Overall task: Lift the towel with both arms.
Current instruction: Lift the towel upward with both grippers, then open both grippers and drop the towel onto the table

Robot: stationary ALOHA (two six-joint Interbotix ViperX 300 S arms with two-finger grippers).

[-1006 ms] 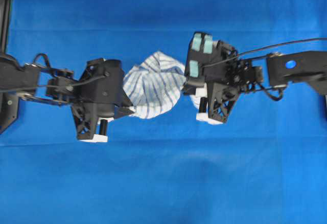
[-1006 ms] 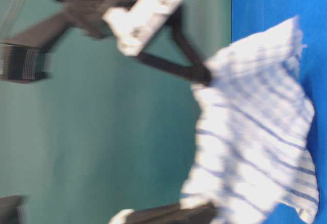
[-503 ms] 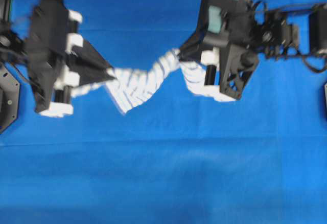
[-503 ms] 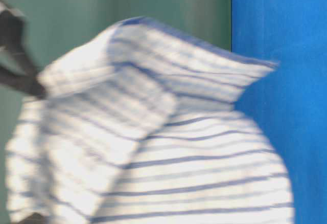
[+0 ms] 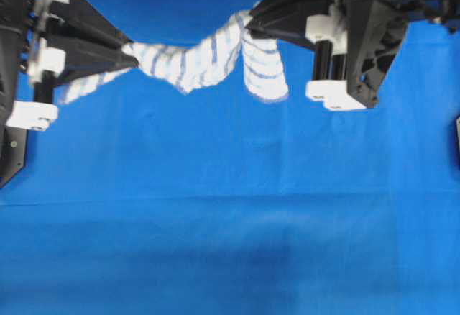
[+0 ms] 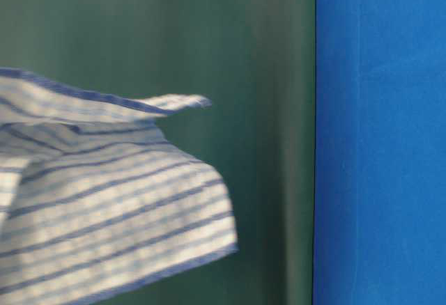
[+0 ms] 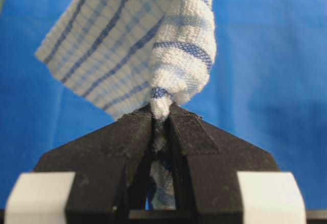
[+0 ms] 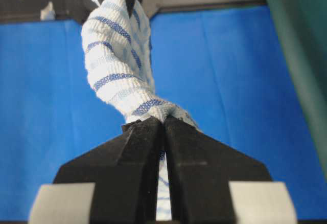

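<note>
- Overhead, the towel [image 5: 194,60] hangs twisted above the blue tablecloth [image 5: 230,207].
- Left gripper [image 5: 129,50] pinches one towel end.
- Right gripper [image 5: 251,19] pinches the other.

Even bright light, saturated blue tablecloth [image 5: 230,221] with a faint dim patch low in the overhead view, towel [image 6: 104,214] soft with blur at table level, wrist views crisp on the weave, background soft, no strong glare
</note>
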